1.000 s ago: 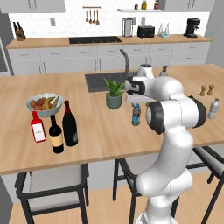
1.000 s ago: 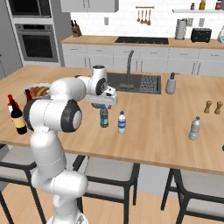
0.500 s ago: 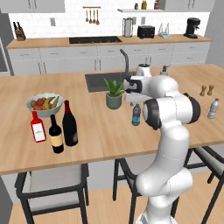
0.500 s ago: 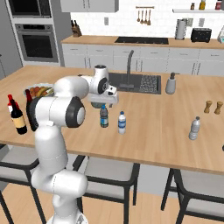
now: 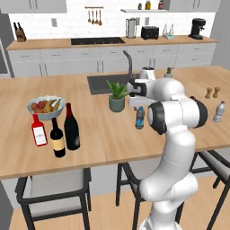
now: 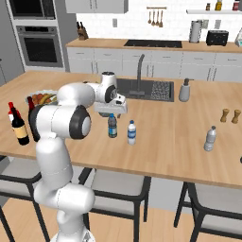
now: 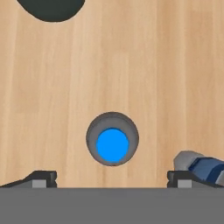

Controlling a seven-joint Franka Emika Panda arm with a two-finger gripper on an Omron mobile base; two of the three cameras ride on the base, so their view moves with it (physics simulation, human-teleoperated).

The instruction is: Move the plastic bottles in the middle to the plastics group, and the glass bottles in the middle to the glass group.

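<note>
A small plastic water bottle (image 5: 140, 117) (image 6: 112, 125) with a blue label stands mid-counter. My gripper (image 5: 138, 106) (image 6: 111, 113) hangs open just above it, pointing down. From the hand, its blue cap (image 7: 112, 145) lies centred between the spread fingertips (image 7: 181, 177), with my gripper (image 7: 112, 178) empty. A second clear blue-labelled bottle (image 6: 132, 132) (image 7: 201, 166) stands close beside it. The tall near-black wine bottle (image 5: 71, 127) stands at the left beside the red bottle (image 5: 39, 130) and the shorter dark bottle (image 5: 57, 138). The pale grey plastic bottle (image 5: 219, 111) (image 6: 210, 138) is at the right.
A potted plant (image 5: 117, 96) stands just behind the bottle, with the sink (image 5: 105, 83) beyond it. A fruit bowl (image 5: 45, 107) sits behind the glass bottles. Two pepper mills (image 5: 212, 92) stand near the pale bottle. A soap dispenser (image 6: 184, 90) stands by the sink.
The hand has come down slightly over the blue-capped bottle. The jaws have stayed open and the bottles have not moved.
</note>
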